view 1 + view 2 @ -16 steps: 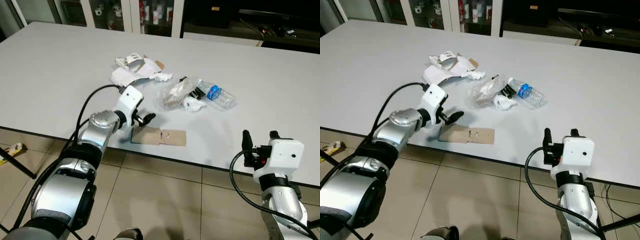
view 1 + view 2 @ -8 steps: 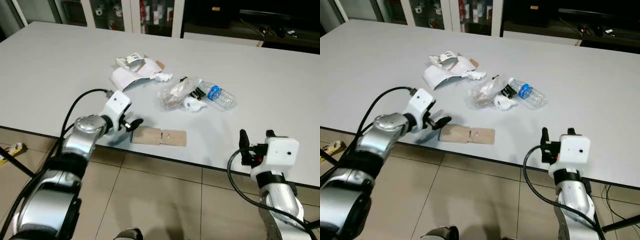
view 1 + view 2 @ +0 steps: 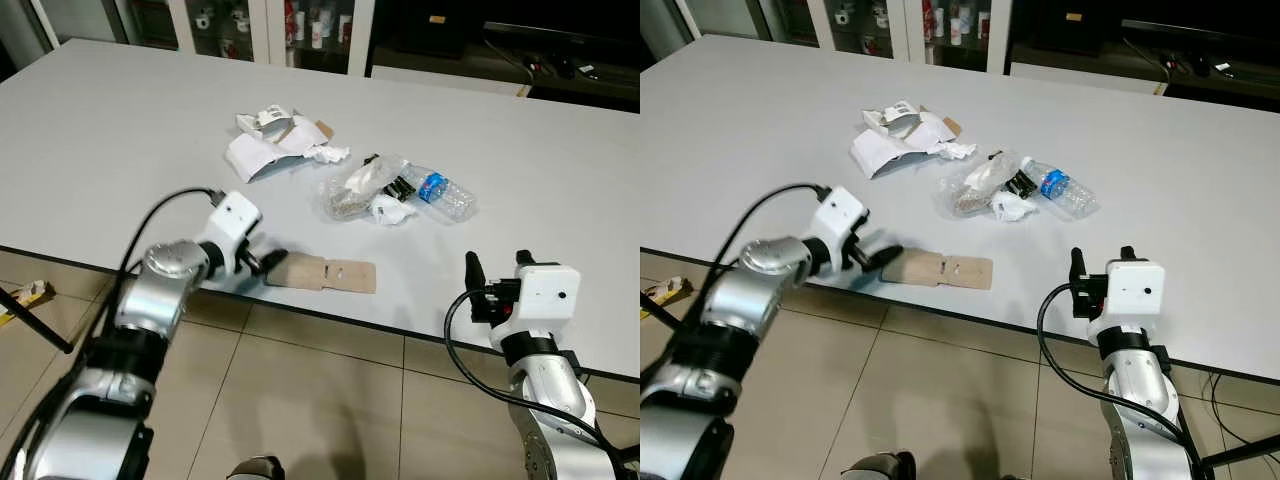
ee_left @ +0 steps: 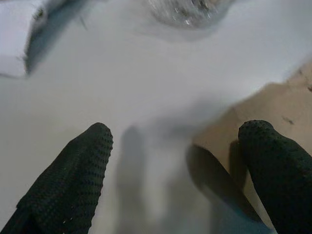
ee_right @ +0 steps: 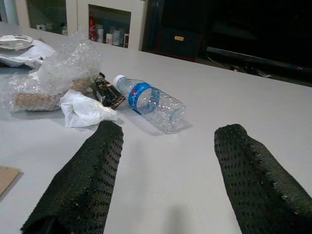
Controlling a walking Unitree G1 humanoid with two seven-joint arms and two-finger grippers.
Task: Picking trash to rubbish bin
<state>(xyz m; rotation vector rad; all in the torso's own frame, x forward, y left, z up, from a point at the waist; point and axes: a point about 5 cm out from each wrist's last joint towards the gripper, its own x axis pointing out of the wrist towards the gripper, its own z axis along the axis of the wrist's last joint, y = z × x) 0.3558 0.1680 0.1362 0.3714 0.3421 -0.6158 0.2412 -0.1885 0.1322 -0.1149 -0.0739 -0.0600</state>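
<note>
Left gripper (image 3: 268,262), fingers apart, sits at the near table (image 3: 120,140) edge w/ one finger over the end of the flat cardboard (image 3: 325,273). Cardboard lies just ahead of it, long axis along the table edge, running toward the right gripper (image 3: 494,275). Left arm is nearer. Right gripper's fingers also apart, bottle (image 5: 150,100) and wrappers (image 5: 53,78) beyond it. Grey tabletop, tiled floor (image 3: 320,400), cabinets (image 3: 250,20) behind.

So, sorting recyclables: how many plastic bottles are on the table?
1: a clear crushed plastic bottle with a blue label, lying beside the crumpled clear wrapper. Others may hide under that litter.
</note>
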